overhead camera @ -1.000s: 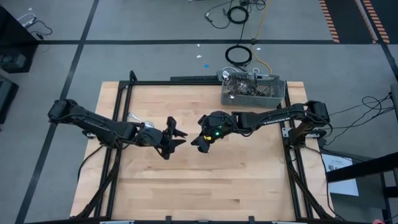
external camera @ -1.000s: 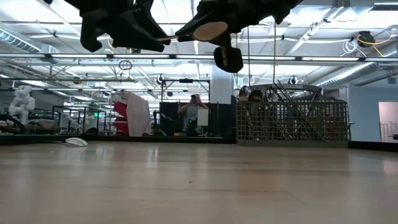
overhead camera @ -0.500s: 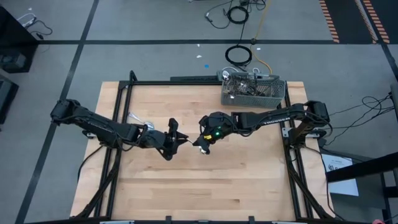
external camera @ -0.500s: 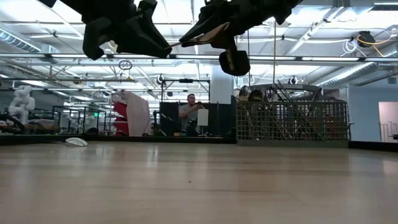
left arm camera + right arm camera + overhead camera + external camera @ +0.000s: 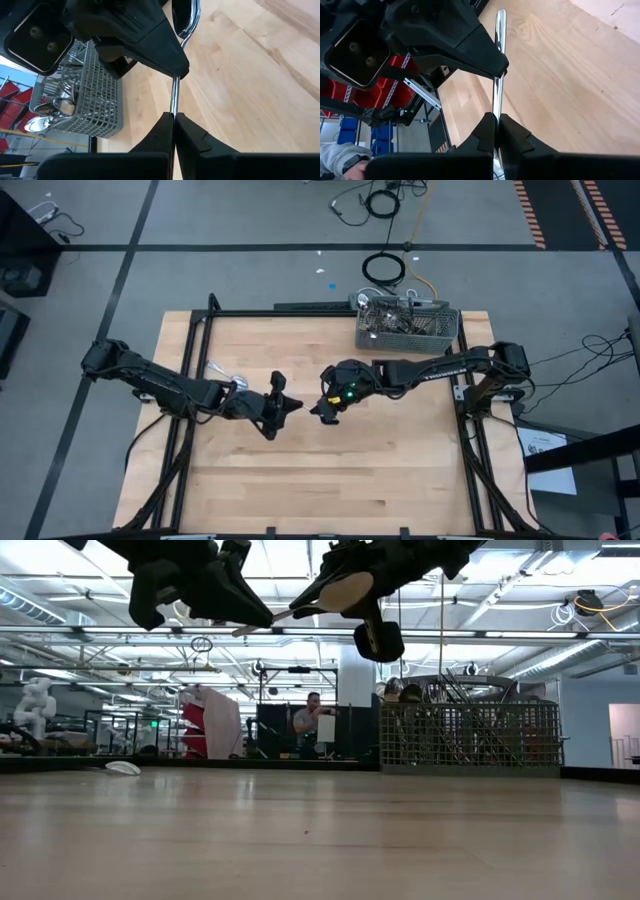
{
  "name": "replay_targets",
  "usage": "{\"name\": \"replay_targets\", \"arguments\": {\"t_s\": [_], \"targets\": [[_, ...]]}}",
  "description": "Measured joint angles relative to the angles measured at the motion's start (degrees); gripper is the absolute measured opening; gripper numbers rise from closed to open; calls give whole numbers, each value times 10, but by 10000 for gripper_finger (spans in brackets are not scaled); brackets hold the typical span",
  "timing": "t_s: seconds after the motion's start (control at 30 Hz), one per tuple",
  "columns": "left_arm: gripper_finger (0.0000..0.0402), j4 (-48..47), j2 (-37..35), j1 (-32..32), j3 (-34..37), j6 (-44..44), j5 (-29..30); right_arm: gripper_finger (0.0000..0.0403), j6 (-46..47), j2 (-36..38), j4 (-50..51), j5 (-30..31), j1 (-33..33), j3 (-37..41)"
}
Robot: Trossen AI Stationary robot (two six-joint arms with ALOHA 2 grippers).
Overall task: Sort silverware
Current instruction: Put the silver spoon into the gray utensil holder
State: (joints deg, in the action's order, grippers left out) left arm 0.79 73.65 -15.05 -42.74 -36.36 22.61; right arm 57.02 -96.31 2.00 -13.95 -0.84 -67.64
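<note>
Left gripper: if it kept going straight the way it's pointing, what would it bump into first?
The left gripper, shut on a slender silver utensil, would probably first meet the right gripper, which holds the utensil's other end.

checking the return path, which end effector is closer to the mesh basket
Right. The right end effector is above the table's middle, diagonally in front of the mesh basket. The left end effector is beside it, on the side away from the basket.
</note>
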Motion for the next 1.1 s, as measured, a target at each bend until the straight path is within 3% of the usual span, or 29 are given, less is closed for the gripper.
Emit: {"name": "replay_targets", "arguments": {"t_s": [0.7, 0.9, 1.1], "targets": [[11, 3, 0, -2, 0, 0, 1, 0, 10, 0, -11, -8, -10, 0], [12, 3, -1, -2, 0, 0, -25, 0, 19, -1, -22, -24, -10, 1], [44, 4, -1, 1, 0, 1, -26, 0, 23, -1, -28, -25, -11, 1]]}}
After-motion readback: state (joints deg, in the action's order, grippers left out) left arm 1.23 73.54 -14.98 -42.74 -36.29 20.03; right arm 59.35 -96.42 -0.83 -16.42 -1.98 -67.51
